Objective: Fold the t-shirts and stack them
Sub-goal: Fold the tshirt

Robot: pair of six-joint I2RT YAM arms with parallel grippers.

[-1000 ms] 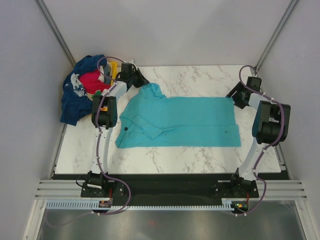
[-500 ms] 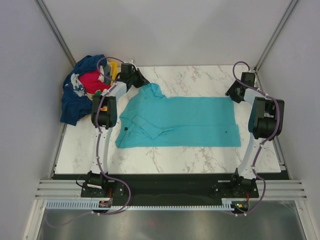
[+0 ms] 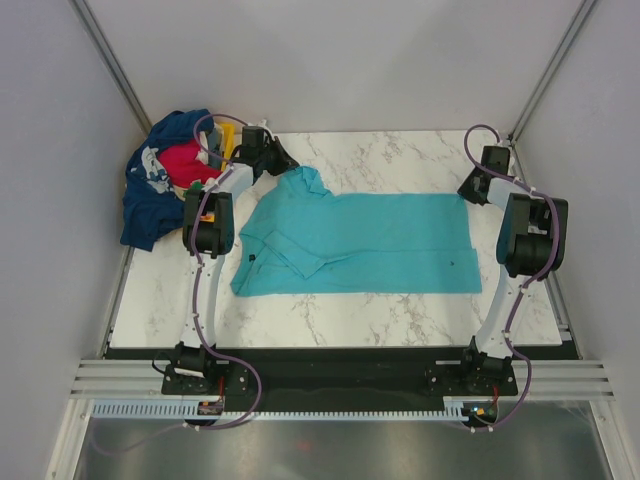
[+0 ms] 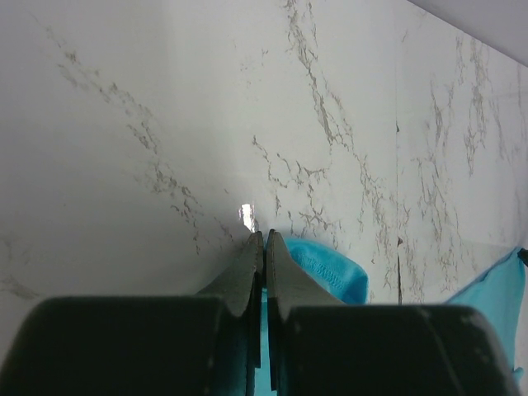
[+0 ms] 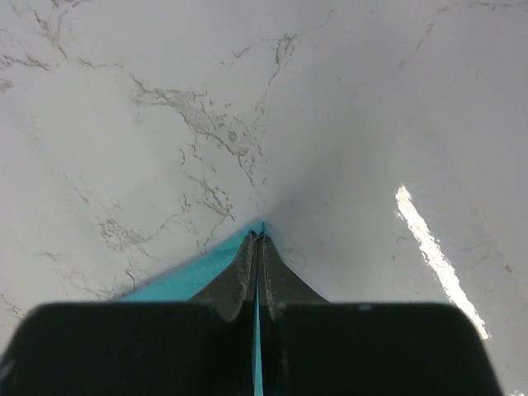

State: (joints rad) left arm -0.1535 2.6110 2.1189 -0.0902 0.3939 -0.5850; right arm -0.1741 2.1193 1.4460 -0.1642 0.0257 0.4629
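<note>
Two arm bases sit on the metal rail (image 3: 340,378) at the near edge, left arm (image 3: 208,225) and right arm (image 3: 528,240) both reaching away over the marble table (image 3: 400,310). Teal t-shirt (image 3: 370,245) lies spread flat across the middle of the table, long side running left to right, collar end to the left with a folded-over flap near the left arm, hem end to the right. Left arm's upper link stands just left of the shirt's left edge in the top view and hides no cloth there; right arm stands just right of the hem, off the cloth. Left gripper (image 3: 290,167) is at the shirt's far-left corner, jaws pressed together in the wrist view (image 4: 264,238) with teal cloth (image 4: 330,268) bunched under and between them, so it is pinching that corner. Right gripper (image 3: 466,193) is at the far-right corner, jaws closed to a slit in its wrist view (image 5: 258,235), a thin teal edge (image 5: 186,276) caught between them, tips down on the marble. Far left, off the table's corner, a heap: navy t-shirt (image 3: 145,205) with white print hanging over the side, red t-shirt (image 3: 185,160) on top, yellow tray (image 3: 228,135) behind, partly hidden by the left arm's cable and wrist. Plain grey walls (image 3: 330,60) close the back.
</note>
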